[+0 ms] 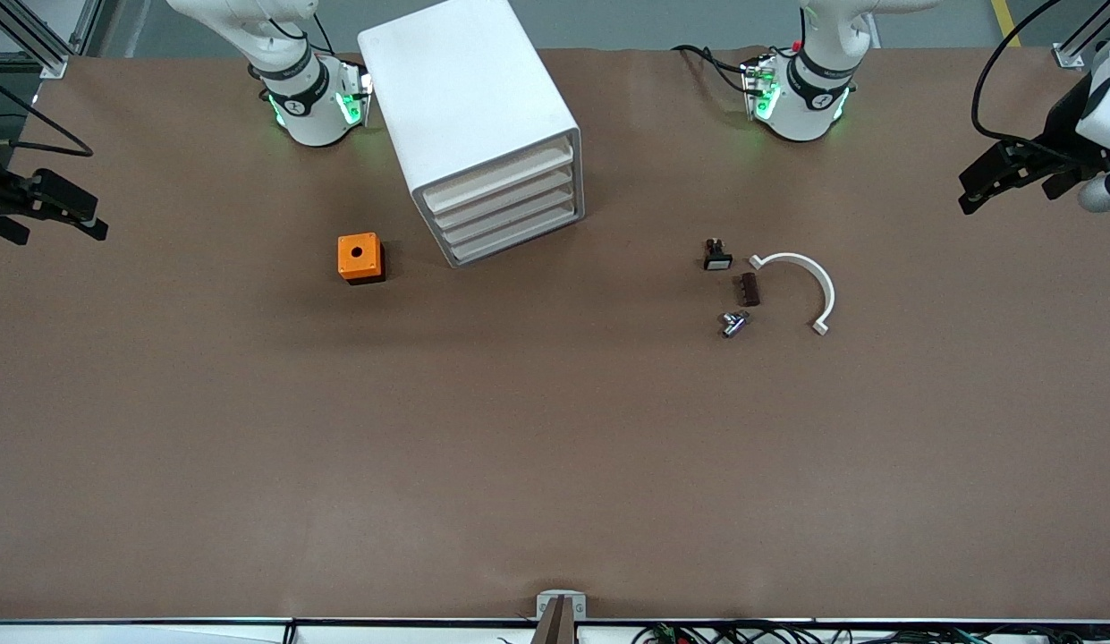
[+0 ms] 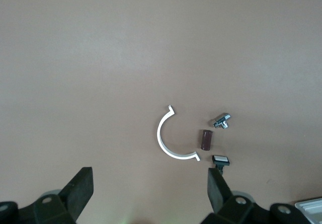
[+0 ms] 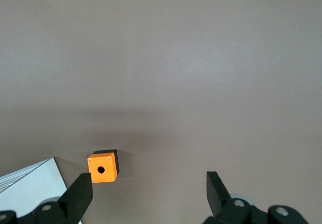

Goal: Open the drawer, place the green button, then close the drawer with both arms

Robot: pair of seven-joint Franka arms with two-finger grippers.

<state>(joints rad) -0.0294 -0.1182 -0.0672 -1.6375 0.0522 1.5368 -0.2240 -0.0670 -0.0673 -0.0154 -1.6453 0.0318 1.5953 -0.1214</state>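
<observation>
Front view: I find no green-capped button. The small parts lie together on the tabletop (image 1: 555,447) toward the left arm's end: a black part with a white face (image 1: 717,257), a brown block (image 1: 748,289), a metal piece (image 1: 732,323) and a white arc (image 1: 803,284). If the button is among them, I cannot pick it out.

All four drawers are shut. The top drawer (image 1: 505,177) sits in the cabinet (image 1: 470,98), whose front faces the camera, turned slightly toward the left arm's end. That is the way a drawer should pull out.

My left hand (image 2: 148,178) hangs wide open and empty over the left arm's end, the parts closest to it. My right hand (image 3: 147,179) is also wide open and empty over the right arm's end. The orange box (image 3: 102,167) lies between it and the cabinet, so I judge it better placed for the drawer.
</observation>
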